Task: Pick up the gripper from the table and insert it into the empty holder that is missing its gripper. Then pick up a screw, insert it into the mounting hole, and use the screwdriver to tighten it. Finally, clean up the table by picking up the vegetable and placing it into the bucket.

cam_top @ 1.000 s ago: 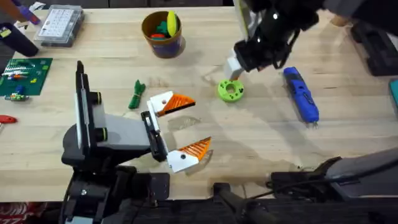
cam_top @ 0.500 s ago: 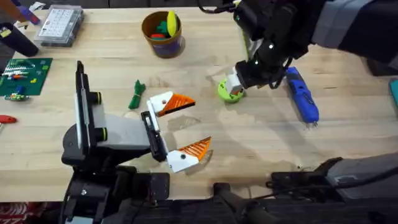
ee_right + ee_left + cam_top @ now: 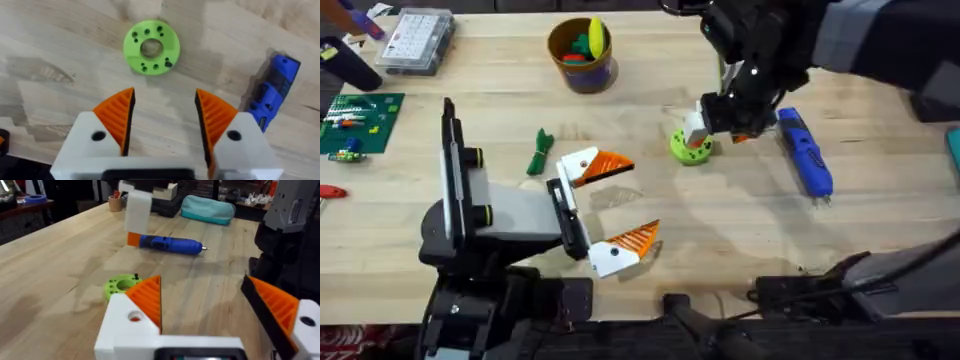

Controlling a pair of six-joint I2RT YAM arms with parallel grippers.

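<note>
Right gripper (image 3: 164,116) hangs over the table (image 3: 720,230), fingers spread apart, nothing between the pads. Lime-green ring with holes (image 3: 151,46) lies just ahead of its fingertips, flat on the wood; one dark screw sits in a hole of the ring. Screwdriver (image 3: 805,151) lies just beside this gripper, on its outer side, apart from the ring. Left gripper (image 3: 612,210) is held well above the table, fingers wide apart, empty. Vegetable (image 3: 539,152) lies near its outer finger. Bucket (image 3: 581,55) stands farther off, beyond the vegetable, holding yellow and red toy pieces.
</note>
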